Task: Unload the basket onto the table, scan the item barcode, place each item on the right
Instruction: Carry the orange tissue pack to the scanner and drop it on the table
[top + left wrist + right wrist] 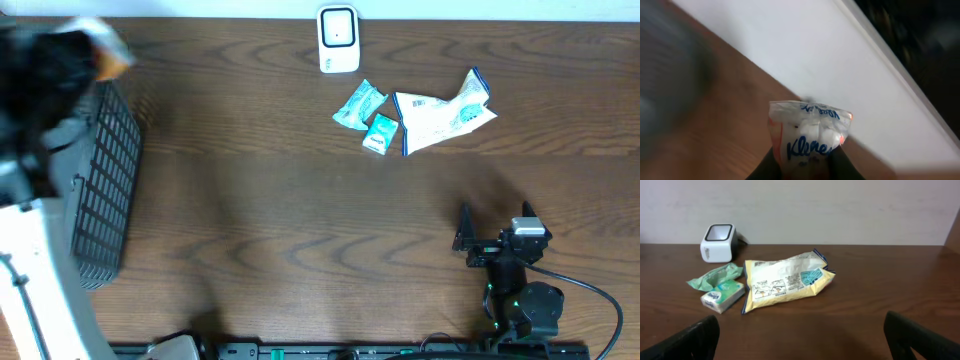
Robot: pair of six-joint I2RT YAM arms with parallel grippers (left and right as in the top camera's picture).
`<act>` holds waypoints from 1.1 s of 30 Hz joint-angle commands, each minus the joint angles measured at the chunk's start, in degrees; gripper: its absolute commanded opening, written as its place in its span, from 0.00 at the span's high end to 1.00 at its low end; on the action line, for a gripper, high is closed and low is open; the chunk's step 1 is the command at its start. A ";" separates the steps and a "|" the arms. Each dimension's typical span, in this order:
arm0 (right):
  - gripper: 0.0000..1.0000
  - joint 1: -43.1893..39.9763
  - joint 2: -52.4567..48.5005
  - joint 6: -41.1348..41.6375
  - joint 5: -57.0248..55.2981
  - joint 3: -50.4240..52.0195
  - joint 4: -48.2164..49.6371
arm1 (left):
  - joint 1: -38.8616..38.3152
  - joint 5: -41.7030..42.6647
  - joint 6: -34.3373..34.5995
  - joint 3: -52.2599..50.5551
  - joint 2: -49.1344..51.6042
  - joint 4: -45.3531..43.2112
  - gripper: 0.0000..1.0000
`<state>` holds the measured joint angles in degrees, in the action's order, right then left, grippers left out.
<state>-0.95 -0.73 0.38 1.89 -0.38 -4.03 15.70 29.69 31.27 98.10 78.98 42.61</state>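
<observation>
Hiding tissue pack (pixel 810 132) base: left gripper (pixel 805 172)

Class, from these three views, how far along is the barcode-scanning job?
Done: a Kleenex pack is gripped in the left jaws. In hand: it is held near the basket, away from the scanner; whether scanned, unclear. Left: a large pack and two teal packets by the scanner; right jaws open, idle.

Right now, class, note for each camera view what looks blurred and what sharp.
Overhead: the black left arm is motion-smeared, the white boxy barcode scanner sharp. Left wrist: brown wooden table blurred, white plastic Kleenex pack readable. Right wrist: crisp, yellow-and-white printed bag in focus.
</observation>
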 commanded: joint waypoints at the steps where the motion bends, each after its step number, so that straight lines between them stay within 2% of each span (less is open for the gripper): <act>1: 0.01 -0.28 0.20 0.20 0.17 0.07 -0.24 | -10.05 0.59 -1.11 -0.63 2.78 0.11 0.92; 4: 0.01 -0.28 0.20 0.20 0.15 0.07 -0.24 | -19.41 -4.48 -4.39 -0.63 6.95 0.15 0.92; 10: 0.01 -0.28 0.20 0.20 0.17 0.07 -0.24 | -31.85 -18.16 -4.66 -0.63 17.42 0.33 0.91; 11: 0.01 -0.28 0.20 0.20 0.17 0.07 -0.24 | -33.46 -20.52 -4.66 -0.63 19.71 0.28 0.86; 18: 0.01 -0.28 0.20 0.20 0.15 0.07 -0.24 | -38.25 -21.62 -4.63 -0.63 32.00 -0.87 0.74; 19: 0.01 -0.28 0.20 0.20 0.17 0.07 -0.24 | -38.47 -21.62 -4.63 -0.63 33.14 -1.11 0.70; 21: 0.01 -0.28 0.20 0.20 0.17 0.07 -0.24 | -38.66 -21.59 -4.63 -0.63 35.39 -1.62 0.51; 22: 0.01 -0.28 0.20 0.20 0.17 0.07 -0.24 | -38.66 -21.57 -4.63 -0.63 36.13 -1.75 0.30; 23: 0.01 -0.28 0.20 0.20 0.17 0.07 -0.24 | -38.66 -21.35 -4.70 -0.63 36.76 -1.79 0.16; 27: 0.01 -0.28 0.20 0.20 0.17 0.07 -0.24 | -38.62 -21.18 -8.20 -0.50 36.35 -1.84 0.15; 29: 0.01 -0.28 0.20 0.20 0.17 0.07 -0.24 | -38.36 -21.20 -10.88 -0.17 34.99 -1.84 0.10; 33: 0.01 -0.28 0.20 0.20 0.15 0.07 -0.24 | -37.05 -21.44 -15.96 0.39 28.87 -1.31 0.06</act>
<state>-0.95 -0.73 0.38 1.89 -0.38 -4.03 -22.70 9.43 20.88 97.69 114.54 41.21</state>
